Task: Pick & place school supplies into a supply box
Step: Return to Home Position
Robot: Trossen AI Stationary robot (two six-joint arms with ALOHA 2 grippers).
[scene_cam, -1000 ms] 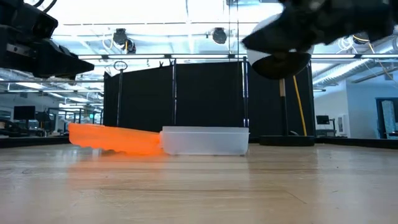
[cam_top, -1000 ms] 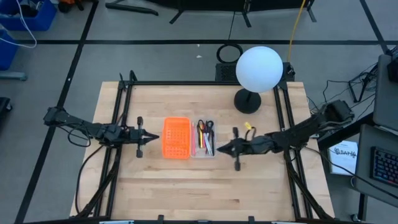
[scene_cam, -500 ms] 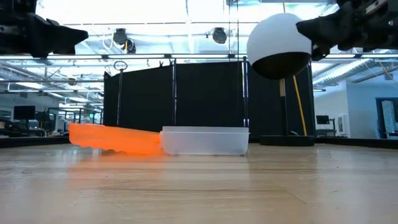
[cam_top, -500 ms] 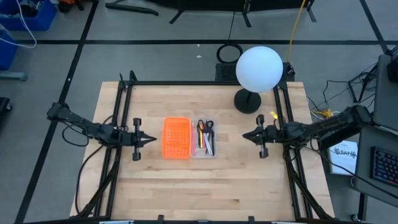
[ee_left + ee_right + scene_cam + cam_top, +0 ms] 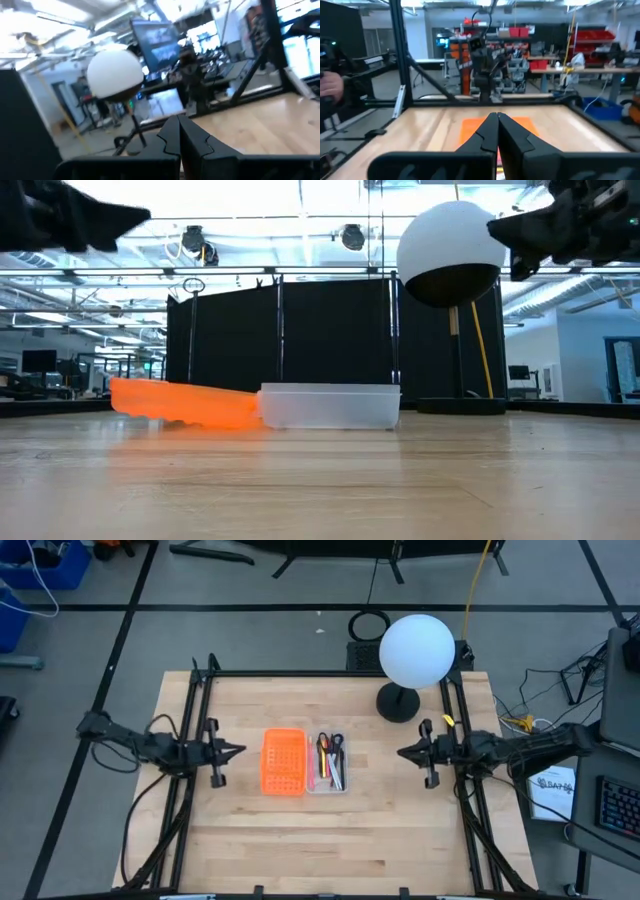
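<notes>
A robotics lab is showing here: a wooden bench [image 5: 330,830] is sitting inside a black metal frame [image 5: 192,710], red storage bins [image 5: 592,37] are lining shelves, a monitor [image 5: 155,40] is glowing, and a yellow cable [image 5: 480,575] is trailing across the grey floor [image 5: 260,640].

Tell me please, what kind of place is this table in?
Probably a lab or workshop: black partition panels stand behind the wooden table, red storage bins fill shelves, and a computer screen glows beyond.

Right pincer [image 5: 497,116]: two dark fingers pressed together, tips raised above the pale wooden worktop [image 5: 432,136]. An orange rectangular plastic piece [image 5: 470,126] lies beyond the tips. The other dark arm [image 5: 484,62] stands at the far edge.
</notes>
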